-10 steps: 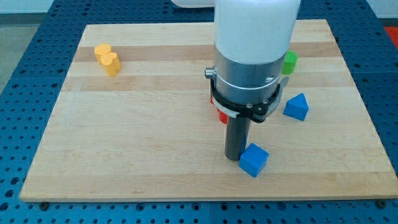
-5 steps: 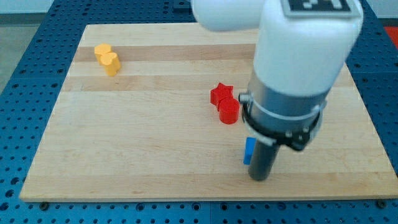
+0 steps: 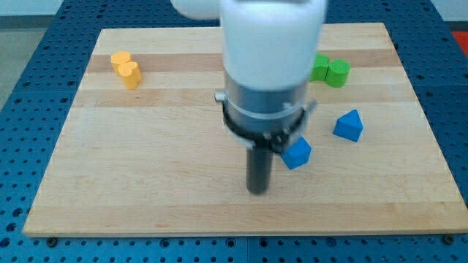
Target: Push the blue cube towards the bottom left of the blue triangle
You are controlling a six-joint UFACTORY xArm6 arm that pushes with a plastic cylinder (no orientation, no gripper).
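On the wooden board (image 3: 146,146), resting my tip (image 3: 257,191), a bare rod gripping nothing, just left of and below the blue cube (image 3: 296,153), itself lying lower-left of the blue triangle (image 3: 349,126), likely nearing its goal.

cube (image 3: 296,153) left-below triangle (image 3: 349,126), apart

Blue cube (image 3: 297,153) partly arm-hidden

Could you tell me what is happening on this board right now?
The arm is pushing blocks with its rod. My tip sits just left of and below the blue cube, seemingly not touching it. The cube lies left of and below the blue triangle. Green blocks and yellow blocks sit near the top.
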